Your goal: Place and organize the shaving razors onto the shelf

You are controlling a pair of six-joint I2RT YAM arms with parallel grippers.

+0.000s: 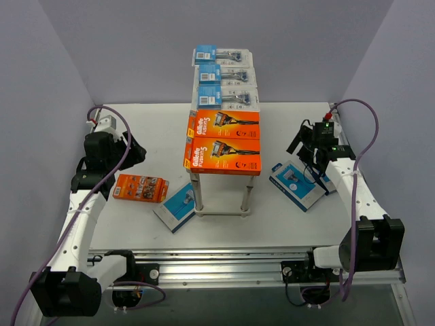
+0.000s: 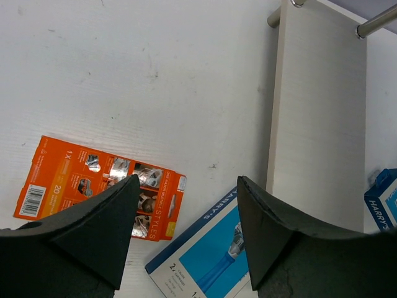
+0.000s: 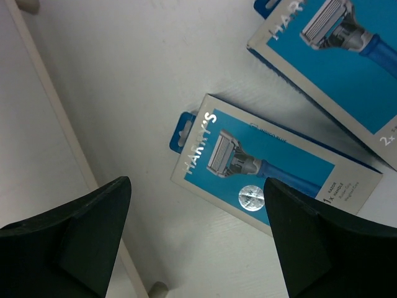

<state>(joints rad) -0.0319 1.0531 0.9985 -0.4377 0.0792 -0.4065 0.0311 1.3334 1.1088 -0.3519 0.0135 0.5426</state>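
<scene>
1. Left pincer [image 2: 187, 180]: released, jaws spread, nothing between them. It hangs over the surface [image 2: 155, 74]. The small orange pack [image 2: 68, 177] is under one finger and a blue-and-white box [image 2: 205, 257] under the other. The gap sits between the two packs, so I cannot tell which one I am lined up on.
2. Right pincer [image 3: 197, 181]: also released, spread wide, empty. The Harry's box [image 3: 260, 167] lies flat and face up directly beneath it, its long sides running across my gap. I judge it the likely next pick. A second blue-and-white box [image 3: 347, 68] lies just beside it; I cannot tell whether their corners overlap.
3. Count off the shelf: four packs are loose on the surface, two on my left side and two on my right. I judge the task a little past halfway.
4. The shelf [image 1: 196, 193] stands mid-surface between my arms, probably so either arm can reach it. Its near end carries two orange boxes [image 1: 223, 141], flat, printed faces up, edges touching, both turned the same way. Like is grouped with like.
5. Far end of the shelf top: three blister packs [image 1: 224, 76] in a row, blue cards all to the left.
6. The top looks fully covered. The lower board [image 2: 316, 112] is bare in my left wrist view, so I judge the loose packs belong there. The risk is clipping a leg while sliding a flat box in under the top.
</scene>
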